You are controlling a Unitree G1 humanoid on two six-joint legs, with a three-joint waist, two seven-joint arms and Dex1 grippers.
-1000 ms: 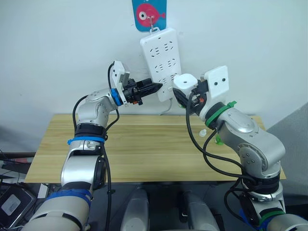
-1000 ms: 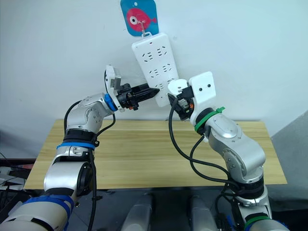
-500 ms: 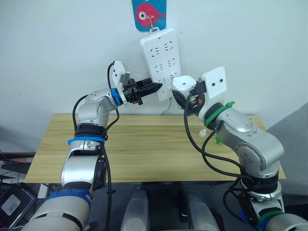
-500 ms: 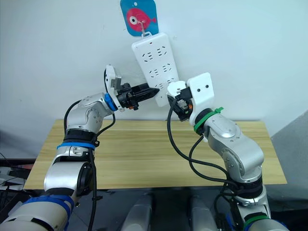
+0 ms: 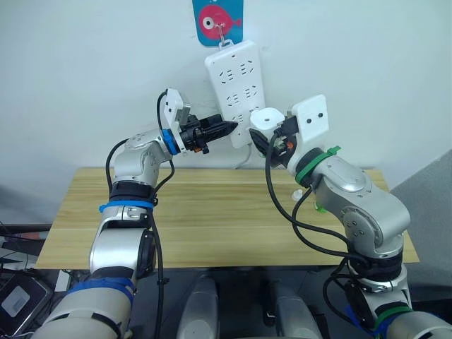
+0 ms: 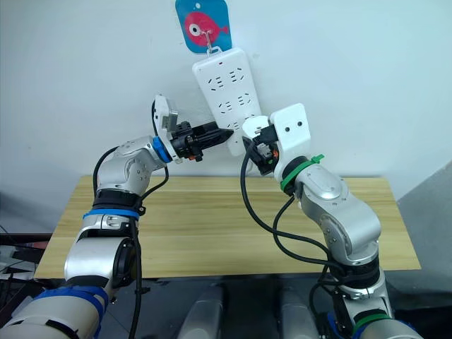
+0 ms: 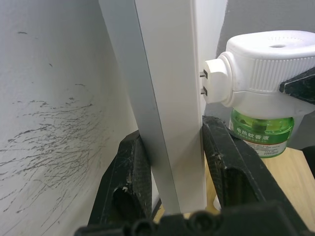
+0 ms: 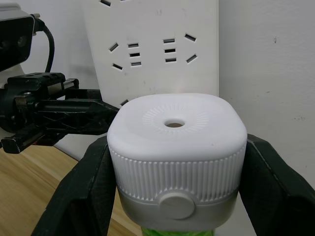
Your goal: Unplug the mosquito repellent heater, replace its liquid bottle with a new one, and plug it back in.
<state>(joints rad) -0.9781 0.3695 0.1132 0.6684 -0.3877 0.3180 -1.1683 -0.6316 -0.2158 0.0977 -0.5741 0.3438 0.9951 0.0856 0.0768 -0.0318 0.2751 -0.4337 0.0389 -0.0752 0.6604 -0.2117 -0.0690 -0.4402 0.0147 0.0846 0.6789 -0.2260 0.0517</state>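
The left gripper [image 7: 170, 189] clamps the power strip's [image 5: 236, 78] lower edge. In the left wrist view, the heater's [image 7: 268, 69] prongs sit just outside the strip, a green bottle [image 7: 261, 132] beneath. The right gripper [image 8: 174, 191] grips the heater.

The power strip's [image 5: 237, 92] lower end is visible to the left of the heater [image 5: 263, 119].

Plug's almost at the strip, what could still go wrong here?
The heater's prongs sit just off the power strip; if misaligned with the slots they may jam or bend. The strip hangs from one hook, steadied only by the left pincer, so it could swing if that hold slips.
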